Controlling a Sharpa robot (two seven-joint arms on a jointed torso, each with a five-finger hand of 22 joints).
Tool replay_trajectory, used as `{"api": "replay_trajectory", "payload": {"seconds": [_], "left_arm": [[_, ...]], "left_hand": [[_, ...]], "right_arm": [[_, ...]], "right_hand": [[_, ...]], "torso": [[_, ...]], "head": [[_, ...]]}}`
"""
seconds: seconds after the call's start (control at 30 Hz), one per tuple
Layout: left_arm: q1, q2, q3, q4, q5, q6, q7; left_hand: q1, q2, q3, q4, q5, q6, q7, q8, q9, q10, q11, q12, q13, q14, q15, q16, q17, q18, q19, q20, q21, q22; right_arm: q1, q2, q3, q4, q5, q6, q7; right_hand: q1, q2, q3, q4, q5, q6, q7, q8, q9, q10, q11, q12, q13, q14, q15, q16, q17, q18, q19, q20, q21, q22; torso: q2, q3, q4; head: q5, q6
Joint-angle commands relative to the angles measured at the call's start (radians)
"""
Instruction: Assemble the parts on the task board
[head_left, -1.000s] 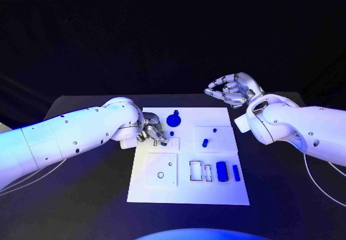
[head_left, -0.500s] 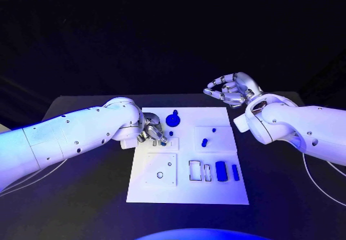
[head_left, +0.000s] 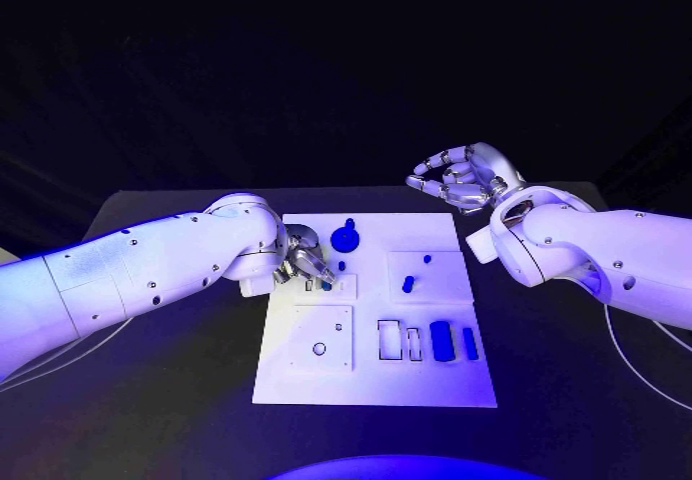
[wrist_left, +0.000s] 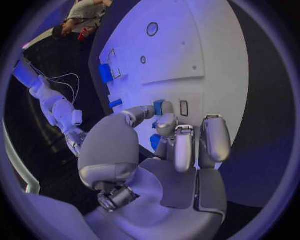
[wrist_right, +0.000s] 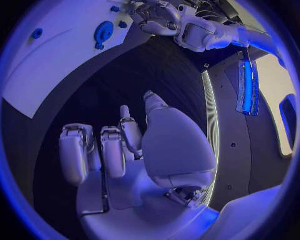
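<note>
The white task board (head_left: 375, 385) lies mid-table. My left hand (head_left: 306, 262) hovers over its far-left area. It pinches a small blue part (wrist_left: 159, 107) between thumb and a finger, right beside a narrow slot (wrist_left: 183, 108). A round blue disc part (head_left: 346, 238) stands at the board's far edge. Two small blue pieces (head_left: 410, 283) lie on a raised square plate. Two blue blocks (head_left: 441, 342) lie beside rectangular slots (head_left: 389, 340). My right hand (head_left: 464, 178) hangs raised beyond the board's far right corner, fingers curled in with nothing in them.
A raised plate with a round hole (head_left: 320, 349) sits on the board's near left. The black table (head_left: 159, 400) surrounds the board. The disc part (wrist_right: 103, 31) and my left hand (wrist_right: 156, 20) also show in the right wrist view.
My left hand has stayed in place with the small blue part at its fingertips. The right hand has stayed in place.
</note>
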Motion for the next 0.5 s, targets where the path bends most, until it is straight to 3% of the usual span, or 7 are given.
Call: {"api": "replay_trajectory", "payload": {"seconds": [0.03, 0.3, 0.37, 0.5], "left_arm": [[-0.008, 0.002, -0.006, 0.002, 0.002, 0.027, -0.003], [-0.008, -0.002, -0.006, 0.002, 0.011, 0.03, -0.003], [-0.008, -0.004, -0.006, 0.002, 0.013, 0.025, -0.003], [-0.008, -0.006, -0.006, 0.002, 0.016, 0.003, 0.0]], "left_hand": [[-0.015, -0.008, -0.034, 0.006, -0.014, 0.006, -0.001, -0.009, -0.001, -0.003, -0.003, -0.006, -0.003, 0.086, -0.007, 0.0, 0.199, -0.007, 0.003, -0.005, -0.007, -0.003], [-0.045, -0.029, -0.148, 0.078, -0.025, 0.014, 0.005, -0.031, -0.004, -0.008, 0.001, -0.009, 0.0, 0.085, -0.003, -0.002, 0.196, -0.008, 0.005, -0.003, -0.01, -0.003], [-0.044, -0.026, -0.183, 0.11, -0.075, 0.017, 0.005, -0.037, -0.003, -0.008, 0.002, -0.008, 0.003, 0.085, -0.002, -0.002, 0.197, -0.008, 0.006, -0.001, -0.01, -0.001], [-0.036, -0.025, -0.202, 0.129, -0.1, 0.018, 0.006, -0.041, -0.002, -0.009, 0.003, -0.008, 0.004, 0.085, -0.002, -0.002, 0.197, -0.008, 0.006, -0.001, -0.01, -0.001]], "right_arm": [[-0.001, -0.001, 0.0, 0.002, -0.005, 0.014, 0.005], [-0.001, -0.002, 0.0, 0.003, -0.004, 0.019, 0.004], [-0.001, -0.003, 0.0, 0.003, -0.002, 0.021, 0.004], [-0.001, -0.002, 0.0, 0.004, 0.002, 0.022, 0.002]], "right_hand": [[-0.004, 0.005, -0.006, 0.0, 0.004, -0.005, -0.003, 0.007, -0.002, -0.003, -0.003, -0.004, 0.044, 0.09, -0.003, -0.007, 0.199, 0.019, 0.059, -0.005, -0.008, 0.209], [-0.005, 0.003, -0.008, 0.0, 0.004, -0.006, -0.003, 0.007, -0.002, -0.003, -0.003, -0.004, 0.044, 0.089, -0.003, -0.007, 0.198, 0.019, 0.059, -0.005, -0.009, 0.209], [-0.005, 0.001, -0.009, 0.0, 0.003, -0.006, -0.003, 0.007, -0.002, -0.004, -0.003, -0.005, 0.043, 0.089, -0.003, -0.007, 0.197, 0.019, 0.058, -0.005, -0.01, 0.209], [-0.006, 0.0, -0.01, 0.0, 0.003, -0.006, -0.003, 0.007, -0.003, -0.004, -0.003, -0.006, 0.043, 0.089, -0.003, -0.007, 0.197, 0.019, 0.058, -0.005, -0.01, 0.208]], "torso": [[-0.001, -0.0004, 0.0005], [-0.001, -0.0007, -0.0002], [-0.001, -0.0008, -0.0008], [0.0, -0.0007, -0.0011]], "head": [[-0.001, 0.0], [-0.004, 0.0], [-0.005, 0.001], [-0.007, 0.0]]}}
